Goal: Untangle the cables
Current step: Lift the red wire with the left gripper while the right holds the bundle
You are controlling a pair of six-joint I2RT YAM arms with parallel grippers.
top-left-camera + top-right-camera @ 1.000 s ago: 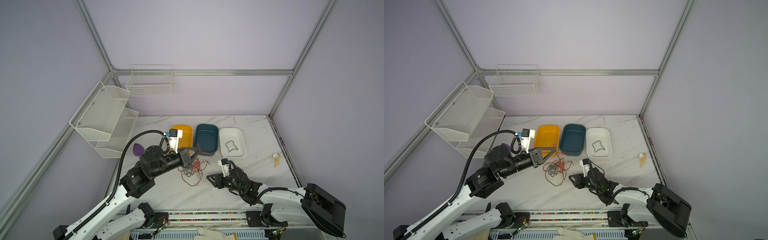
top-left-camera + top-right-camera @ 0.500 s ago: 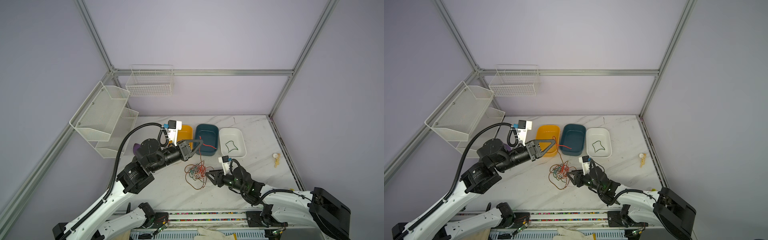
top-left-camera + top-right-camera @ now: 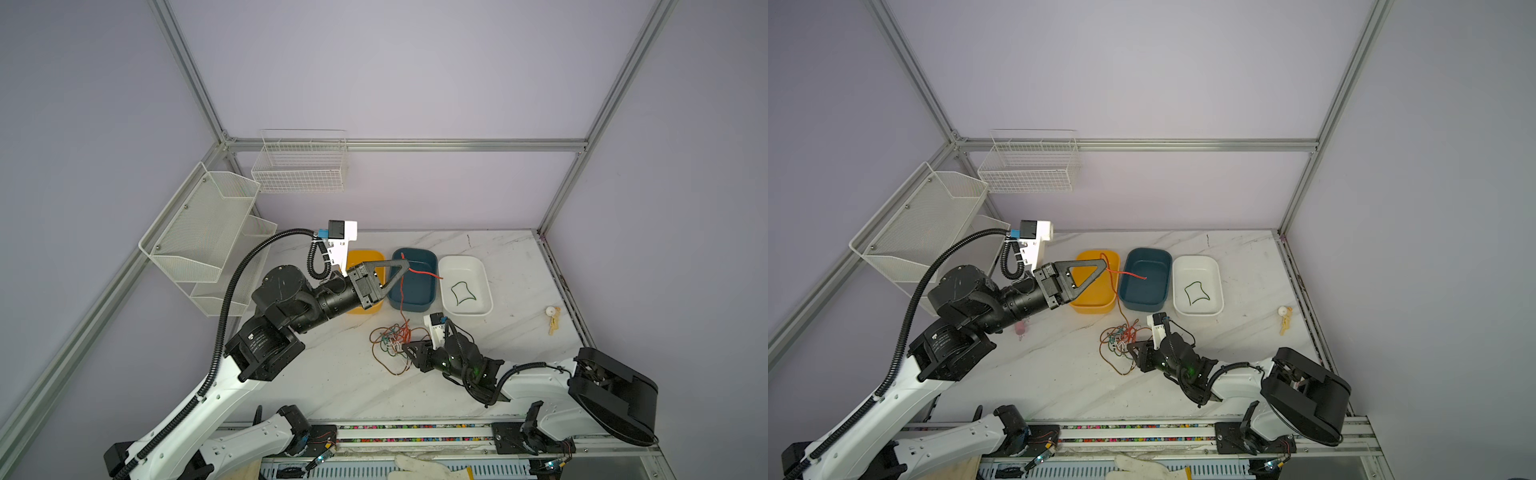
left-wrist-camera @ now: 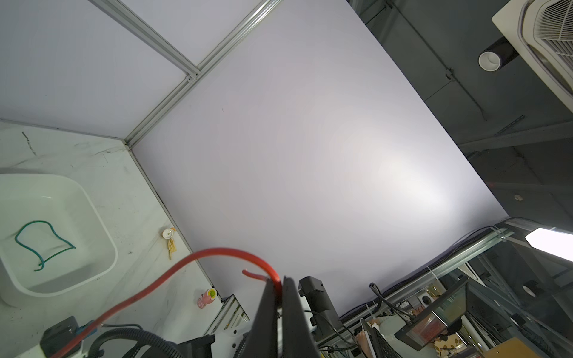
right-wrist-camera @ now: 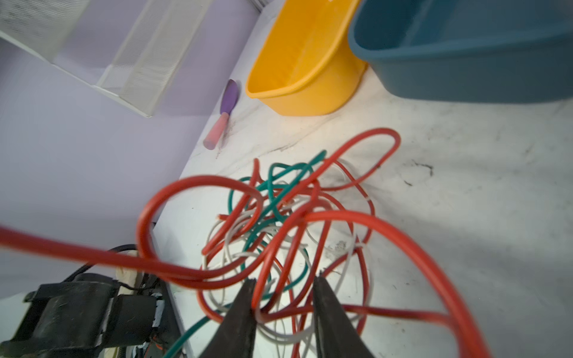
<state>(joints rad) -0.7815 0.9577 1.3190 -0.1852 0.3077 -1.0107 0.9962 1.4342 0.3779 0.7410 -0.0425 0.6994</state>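
two grippers are on this one. the left gripper (image 3: 405, 262) is clamped tight on a red cable (image 3: 419, 271) and holds it up in the air over the blue tray (image 3: 432, 266). the short end pokes out toward the white tray (image 3: 486, 282), and the long part hangs down into the tangle of cables (image 3: 390, 338). that tangle of red, white and green strands sits on the table (image 3: 332, 386) between the blue tray and the front edge. the right gripper (image 3: 406, 348) is down low at the tangle's right side. its fingers (image 5: 245, 297) are apart with a few red strands running between them, nothing pinched that i can see. one green cable (image 3: 462, 293) lies alone in the white tray. the yellow tray (image 3: 363, 254) is at the left end of the row, toward the back edge.
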